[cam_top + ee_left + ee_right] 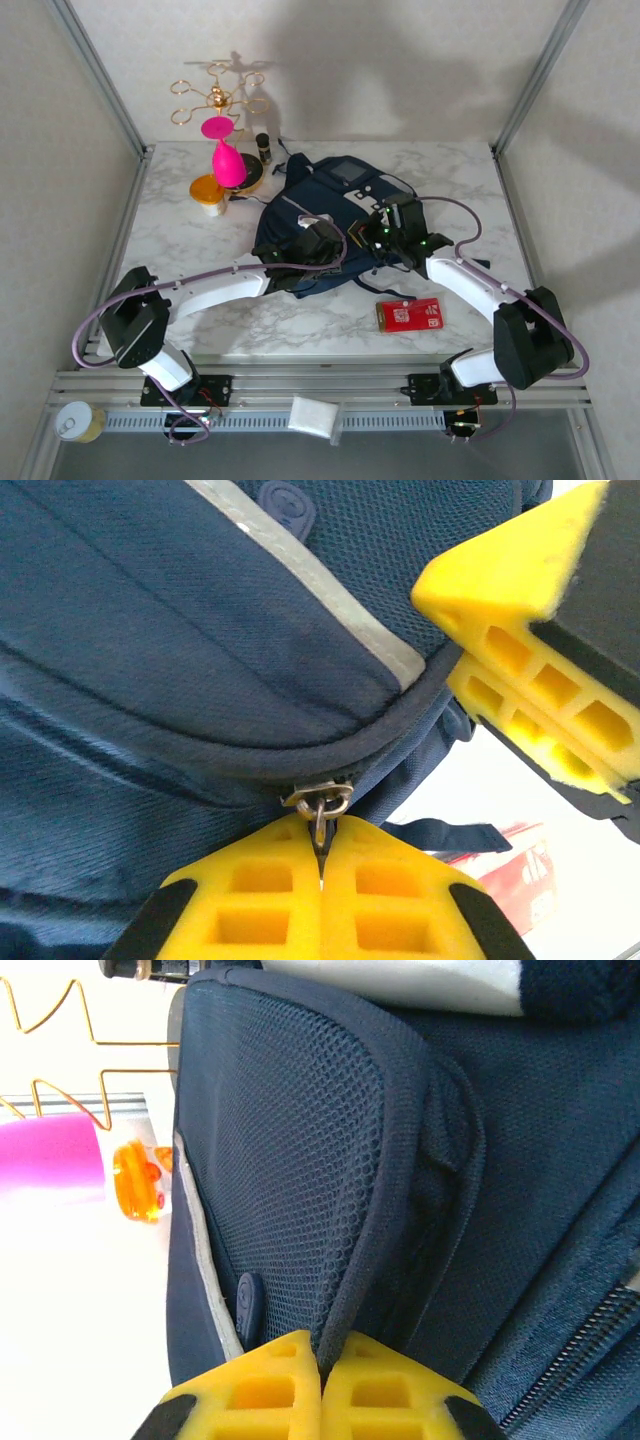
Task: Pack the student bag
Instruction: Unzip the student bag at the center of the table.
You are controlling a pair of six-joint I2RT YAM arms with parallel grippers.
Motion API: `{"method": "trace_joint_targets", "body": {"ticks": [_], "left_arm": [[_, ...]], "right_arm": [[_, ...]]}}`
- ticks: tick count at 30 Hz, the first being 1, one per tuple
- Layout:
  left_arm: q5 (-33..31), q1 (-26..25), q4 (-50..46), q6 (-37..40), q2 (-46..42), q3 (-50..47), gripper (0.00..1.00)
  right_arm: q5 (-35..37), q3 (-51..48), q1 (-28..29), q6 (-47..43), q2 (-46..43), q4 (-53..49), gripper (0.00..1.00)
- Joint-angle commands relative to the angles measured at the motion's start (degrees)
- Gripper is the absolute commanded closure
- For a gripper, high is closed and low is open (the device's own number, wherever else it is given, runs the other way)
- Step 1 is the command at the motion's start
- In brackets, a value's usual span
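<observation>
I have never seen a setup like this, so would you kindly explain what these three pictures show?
Two robot arms are bolted at the near edge of a marble table. The overhead picture looks down from behind them; the other two come from cameras on each wrist, so the yellow shapes at the bottom are each arm's own jaws. On the table lie a navy backpack, a red packet, a pink cup-like item, an orange-lidded jar and a gold wire stand. The left arm's jaws are shut on the backpack's zipper pull; the right arm's jaws are shut on the piped edge of its mesh pocket.
</observation>
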Motion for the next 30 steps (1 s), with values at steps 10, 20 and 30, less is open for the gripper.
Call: {"method": "trace_joint_targets", "body": {"ticks": [10, 20, 30], "left_arm": [[4.0, 3.1, -6.5, 9.6, -4.4, -1.6, 1.00], [7.5, 1.1, 1.7, 15.6, 3.1, 6.9, 0.96], [5.6, -1.5, -5.4, 22.0, 14.2, 23.3, 0.64]], "right_arm": [[-12.3, 6.3, -22.1, -28.0, 1.5, -6.4, 1.00], [-18.8, 9.4, -24.2, -27.2, 4.1, -7.0, 1.00], [-19.1, 7.9, -24.1, -24.4, 3.3, -5.0, 1.00]]}}
